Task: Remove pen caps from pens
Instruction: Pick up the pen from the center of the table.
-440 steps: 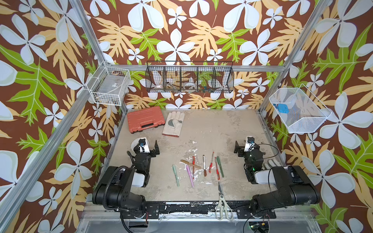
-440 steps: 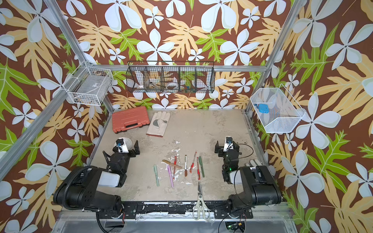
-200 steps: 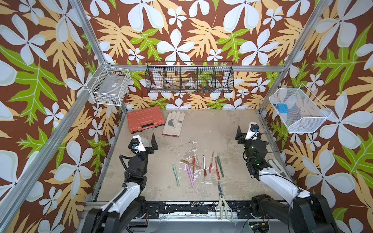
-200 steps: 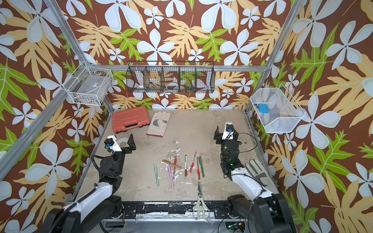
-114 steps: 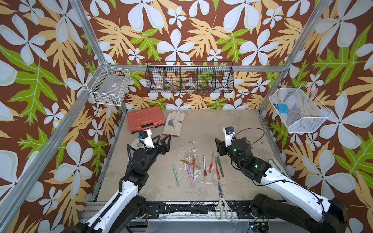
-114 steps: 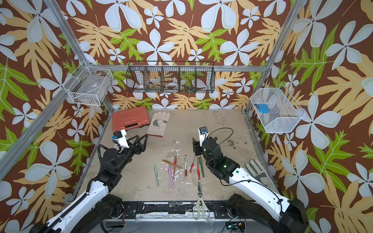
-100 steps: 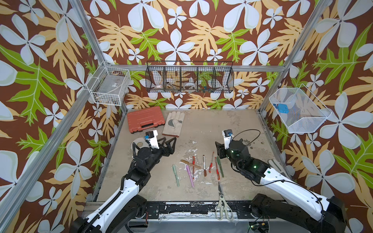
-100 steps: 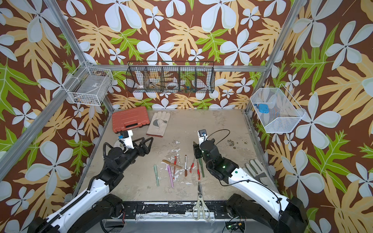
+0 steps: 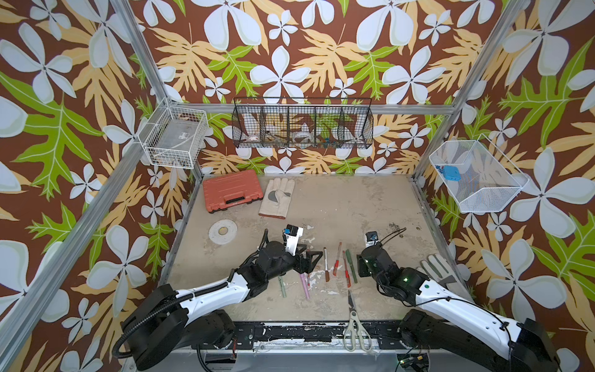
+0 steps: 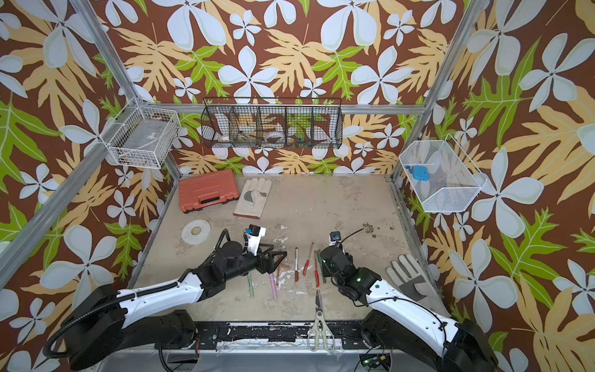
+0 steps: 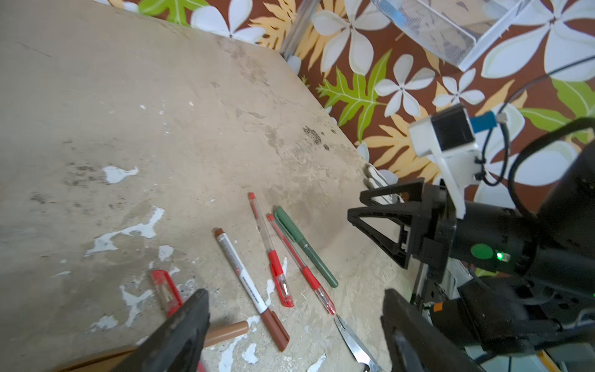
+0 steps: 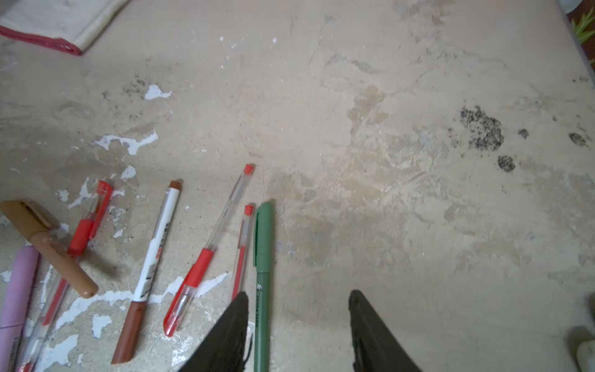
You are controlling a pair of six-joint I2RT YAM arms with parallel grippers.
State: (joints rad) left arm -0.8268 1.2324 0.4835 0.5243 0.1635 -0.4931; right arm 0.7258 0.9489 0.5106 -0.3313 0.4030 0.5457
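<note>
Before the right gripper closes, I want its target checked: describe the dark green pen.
The dark green pen is slim matte plastic, capped, with a clip and small print. It lies flat on the table, outermost in the row, beside a red pen, its barrel between the fingers of the half-open right gripper.

dark green pen: flat, 3 o'clock end of row, dark green cap on, pointing 12 | white-and-brown pen: mid-row, brown cap on, toward 6 | pink pen, pale green pen: flat, 9 o'clock end
</note>
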